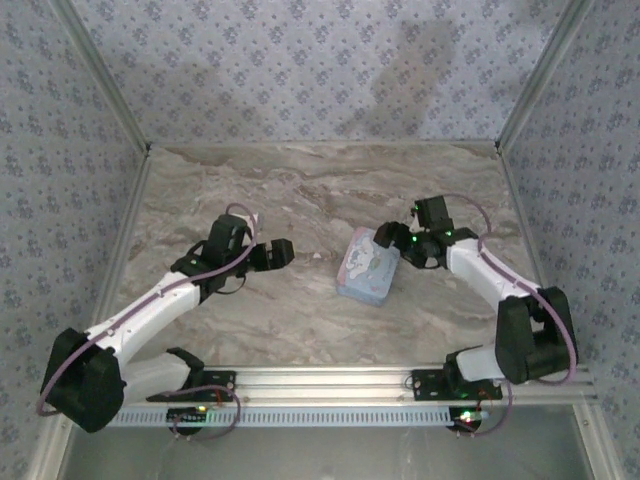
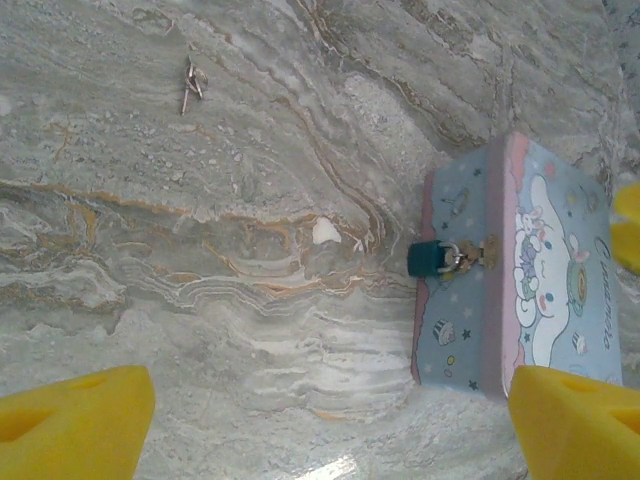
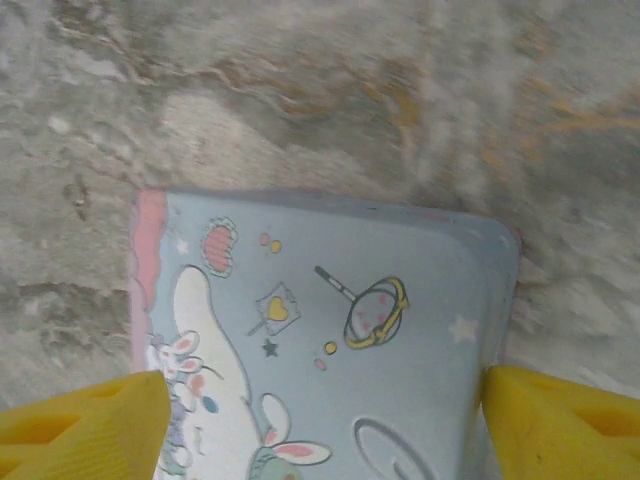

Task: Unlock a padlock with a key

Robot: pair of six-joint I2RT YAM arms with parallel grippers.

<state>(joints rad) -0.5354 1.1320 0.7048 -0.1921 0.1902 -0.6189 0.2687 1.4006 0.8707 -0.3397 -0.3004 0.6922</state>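
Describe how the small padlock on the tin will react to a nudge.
The padlock is hooked to the clasp of the tin box, so it would probably swing rather than slide. It looks small and hard, likely rigid, and its smooth body may slip when pinched.

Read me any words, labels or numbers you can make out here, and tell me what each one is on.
"C..." is a cursive word along the lid of the tin in the left wrist view. It is sideways, and the letters after the C are too blurred to read.
A curl of cursive at the lid's bottom edge in the right wrist view is cut off and unreadable.
The padlock has no marking I can read.
I can't read any other text.
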